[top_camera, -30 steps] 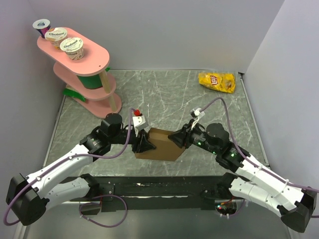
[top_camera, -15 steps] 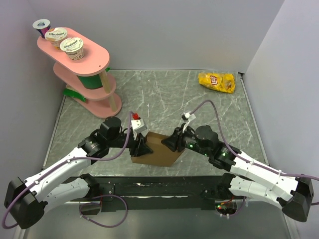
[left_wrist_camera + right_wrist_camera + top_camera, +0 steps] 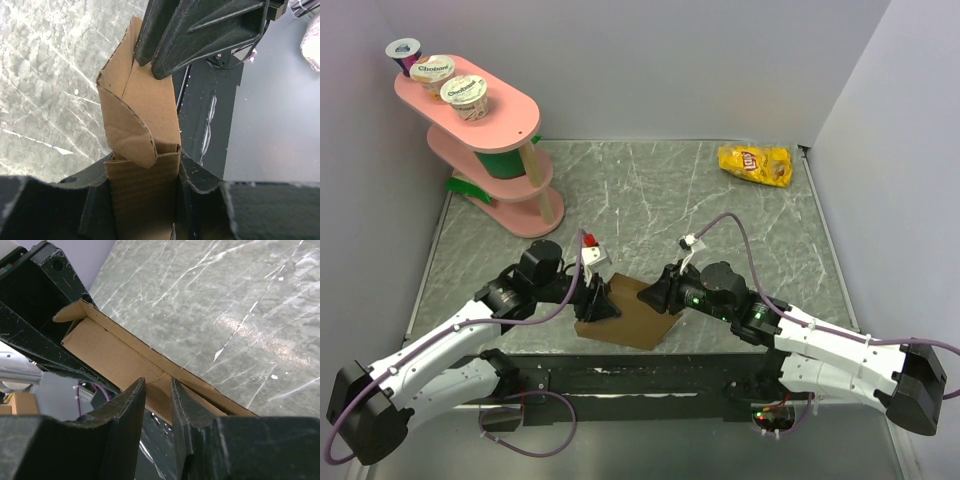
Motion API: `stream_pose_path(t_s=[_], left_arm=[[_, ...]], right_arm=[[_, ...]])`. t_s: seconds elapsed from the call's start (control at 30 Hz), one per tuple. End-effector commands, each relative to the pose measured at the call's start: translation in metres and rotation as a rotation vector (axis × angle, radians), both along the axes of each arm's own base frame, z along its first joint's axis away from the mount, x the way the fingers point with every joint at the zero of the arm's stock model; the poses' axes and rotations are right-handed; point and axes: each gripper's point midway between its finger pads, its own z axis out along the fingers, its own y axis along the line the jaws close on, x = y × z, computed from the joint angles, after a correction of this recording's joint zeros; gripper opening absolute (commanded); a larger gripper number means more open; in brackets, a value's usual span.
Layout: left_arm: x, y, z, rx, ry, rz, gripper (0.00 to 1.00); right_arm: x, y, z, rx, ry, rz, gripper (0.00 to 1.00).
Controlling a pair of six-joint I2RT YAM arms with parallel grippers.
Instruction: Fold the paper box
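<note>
Paper box (image 3: 625, 312): brown cardboard, partly folded, spanning between the two end effectors. Left end effector (image 3: 597, 303): clamped on the box's left end. Right end effector (image 3: 657, 296): fingers nearly together, touching the box's inner face.

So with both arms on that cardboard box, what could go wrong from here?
The left gripper clamps the paper box and the right gripper touches it close by, so they may collide.
The rounded flap stands loose and untucked; squeezing could crease it.
The box sits at the near edge of the table and might slide off.
</note>
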Motion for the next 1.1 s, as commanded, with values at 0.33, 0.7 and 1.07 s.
stream_pose_path(t_s=[0.33,0.7,1.07], left_arm=[[0.011,-0.035,0.047,-0.153,-0.025,-0.17,0.1],[-0.001,-0.035,0.049,-0.175,-0.008,-0.245,0.1],[-0.003,-0.033,0.046,-0.146,-0.03,-0.24,0.1]], right_arm=[[-0.03,-0.014,0.079,-0.118,-0.468,0.249,0.87],[-0.03,0.006,0.099,-0.188,-0.779,0.394,0.88],[-0.031,0.021,0.118,-0.125,-0.873,0.479,0.62]])
